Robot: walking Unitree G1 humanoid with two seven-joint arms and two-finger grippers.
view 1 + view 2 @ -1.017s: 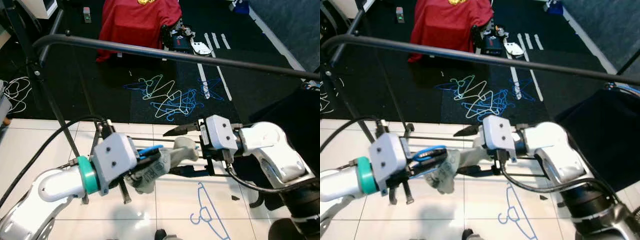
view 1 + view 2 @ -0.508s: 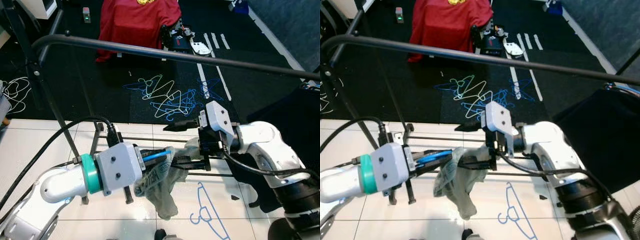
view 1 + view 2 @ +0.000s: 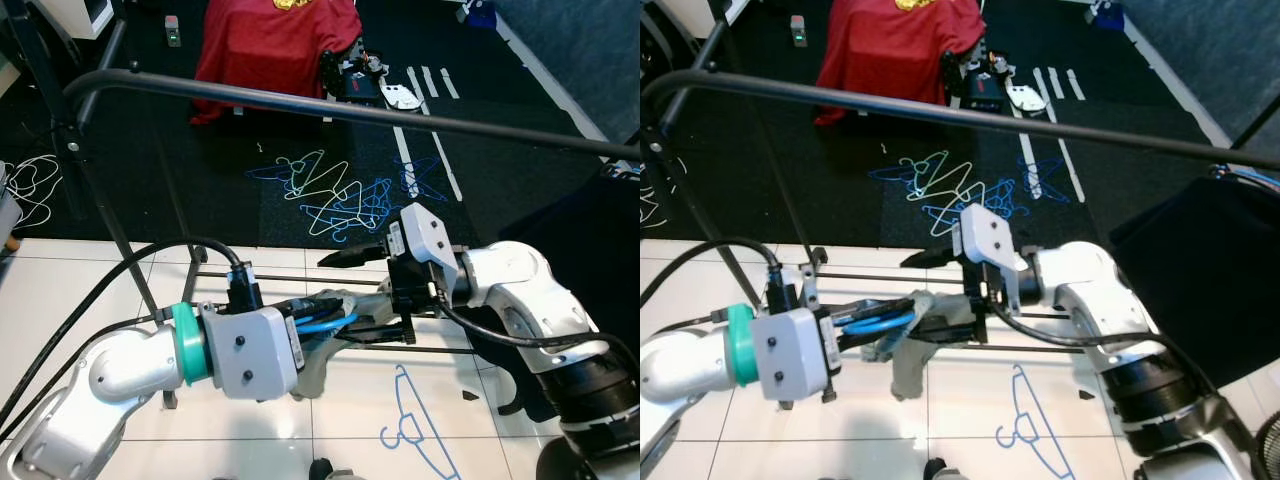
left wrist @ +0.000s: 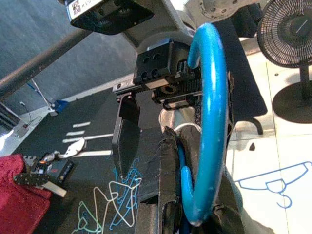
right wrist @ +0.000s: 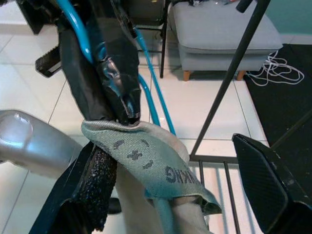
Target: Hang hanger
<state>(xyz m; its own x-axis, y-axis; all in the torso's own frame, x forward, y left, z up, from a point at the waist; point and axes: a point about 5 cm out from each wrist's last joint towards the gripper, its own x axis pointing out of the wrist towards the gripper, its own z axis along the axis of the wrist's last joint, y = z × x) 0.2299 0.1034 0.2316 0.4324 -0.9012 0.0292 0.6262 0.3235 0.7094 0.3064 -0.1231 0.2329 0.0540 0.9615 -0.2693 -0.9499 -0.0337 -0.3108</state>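
My left gripper point(image 3: 318, 318) is shut on a blue hanger point(image 3: 328, 323), whose hook point(image 4: 207, 122) curves up past its fingers. A grey-green garment point(image 3: 908, 362) with a printed waistband point(image 5: 151, 163) is draped over the hanger and hangs below it. My right gripper point(image 3: 345, 298) faces the left one at close range and is open. One of its fingers point(image 5: 92, 190) sits under the waistband, the other finger point(image 5: 268, 190) stands well apart. The black clothes rail point(image 3: 350, 108) runs across above both arms.
A pile of hangers point(image 3: 335, 195) lies on the dark carpet beyond the rack, with a red cloth point(image 3: 275, 40) behind it. A blue hanger point(image 3: 415, 430) lies on the white tiles below my right arm. The rack's slanted post point(image 3: 100, 200) stands at left, dark fabric point(image 3: 580, 230) at right.
My left gripper has rolled and moved closer to the right one. The garment, which drooped low half a second ago, now hangs shorter. My right gripper has shifted slightly left.
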